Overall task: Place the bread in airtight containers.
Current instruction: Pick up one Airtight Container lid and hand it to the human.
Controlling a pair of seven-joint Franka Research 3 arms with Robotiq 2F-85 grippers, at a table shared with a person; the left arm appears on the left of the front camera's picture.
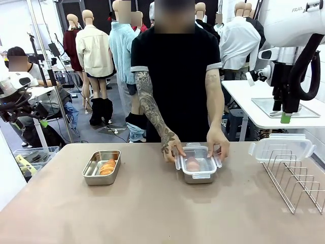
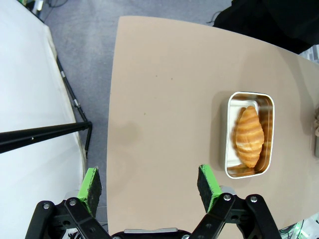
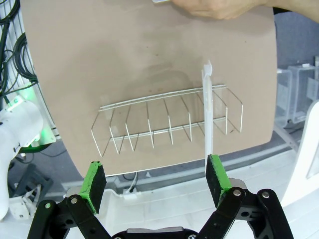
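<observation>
At the left of the table, an open tin holds one croissant; left gripper spread, empty. Centre: a person's hands rest on the lidded tin, second croissant inside. Right: spare lid against the wire rack; right gripper spread, empty.

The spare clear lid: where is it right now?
In the front view, the clear lid stands on edge in the far end of the wire rack, on the right side of the table, right of the person's hand.
</observation>
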